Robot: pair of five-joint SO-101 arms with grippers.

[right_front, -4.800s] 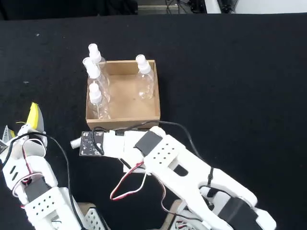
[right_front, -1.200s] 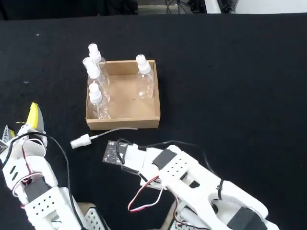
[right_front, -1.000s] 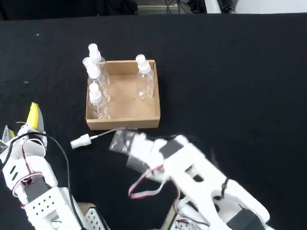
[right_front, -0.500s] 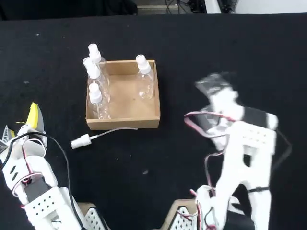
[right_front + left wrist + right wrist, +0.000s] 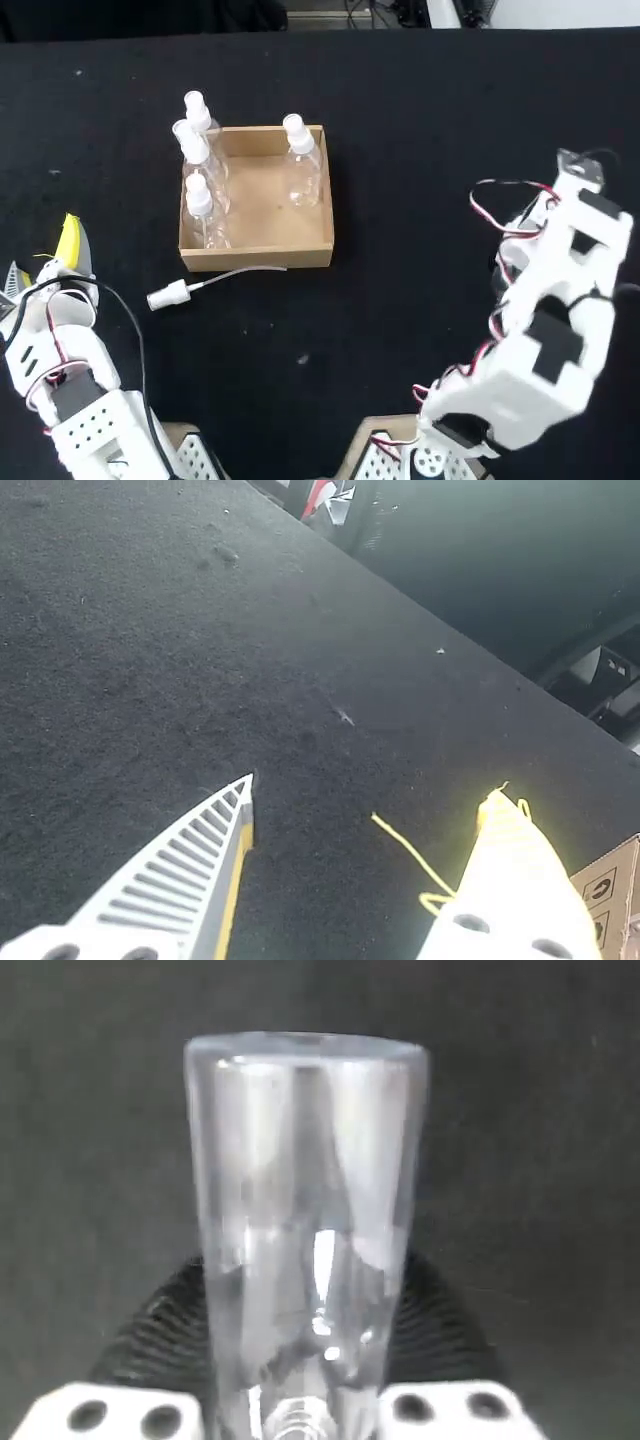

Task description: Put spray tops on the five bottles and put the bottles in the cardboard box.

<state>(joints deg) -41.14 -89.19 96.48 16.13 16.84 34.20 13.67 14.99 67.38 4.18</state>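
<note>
Bottle (image 5: 305, 1160) base-outward along right hand (image 5: 305, 1290)

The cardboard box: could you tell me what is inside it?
Four capped bottles: three along one wall, one opposite. The floor between is bare; the near wall hides its front strip.

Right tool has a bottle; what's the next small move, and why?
Probably send the left tool to the loose spray top lying in front of the cardboard box. The right tool is shut on a clear bottle, four capped bottles stand at the box, and the left tool is open, holding nothing.
</note>
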